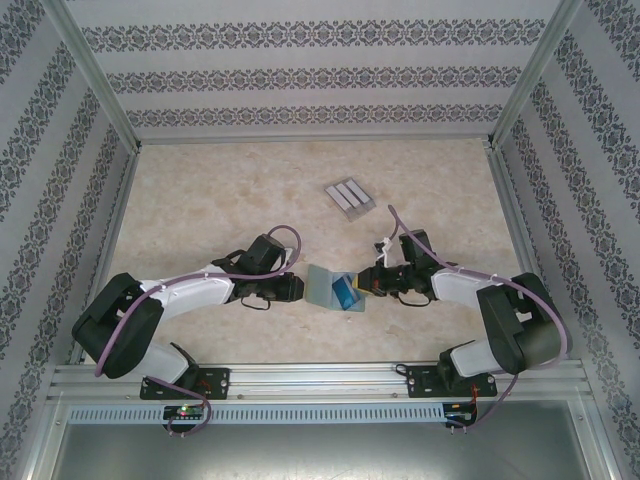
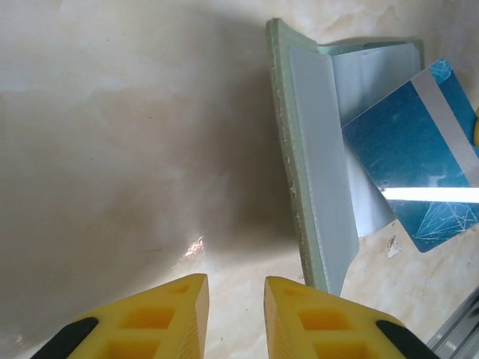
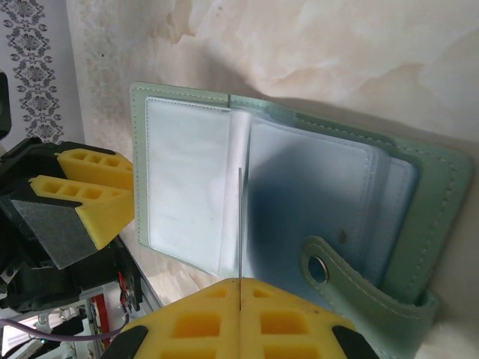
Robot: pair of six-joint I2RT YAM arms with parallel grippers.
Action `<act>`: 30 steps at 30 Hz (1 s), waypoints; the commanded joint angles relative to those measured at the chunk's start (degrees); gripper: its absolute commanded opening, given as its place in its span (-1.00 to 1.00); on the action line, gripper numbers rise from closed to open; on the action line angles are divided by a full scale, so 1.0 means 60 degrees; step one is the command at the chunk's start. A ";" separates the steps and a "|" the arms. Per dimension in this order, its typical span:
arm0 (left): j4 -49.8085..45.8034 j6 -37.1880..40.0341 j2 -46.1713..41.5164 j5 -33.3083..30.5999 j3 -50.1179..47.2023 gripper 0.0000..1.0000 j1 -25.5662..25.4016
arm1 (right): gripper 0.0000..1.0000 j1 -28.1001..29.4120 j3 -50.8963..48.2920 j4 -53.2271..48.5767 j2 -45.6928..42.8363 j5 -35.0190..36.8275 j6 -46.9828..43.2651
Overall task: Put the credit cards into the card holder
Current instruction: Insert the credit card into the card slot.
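Card (image 2: 419,164) in right hand (image 3: 239,286), over wallet (image 3: 187,179)

Ribbed grey stand (image 1: 350,198); marble table (image 1: 200,200); patterned walls (image 1: 300,60)

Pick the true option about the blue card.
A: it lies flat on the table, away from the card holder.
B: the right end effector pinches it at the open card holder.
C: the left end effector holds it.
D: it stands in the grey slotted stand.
B: the right end effector clamps the blue card edge-on between its fingers, with the card reaching over the open card holder.
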 commanded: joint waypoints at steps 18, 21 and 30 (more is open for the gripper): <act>-0.1525 -0.0259 -0.0944 -0.0388 0.0494 -0.57 -0.0124 | -1.00 -0.0122 0.0304 0.1521 0.1562 -0.1333 0.0238; -0.1176 -0.0244 -0.0245 -0.0107 0.0618 -0.64 -0.0159 | -1.00 -0.0125 0.0300 0.2376 0.1931 -0.1852 0.0718; -0.1120 -0.0162 0.0658 -0.0633 0.0940 -0.80 -0.0189 | -1.00 -0.0096 0.0385 0.2763 0.2305 -0.2067 0.0801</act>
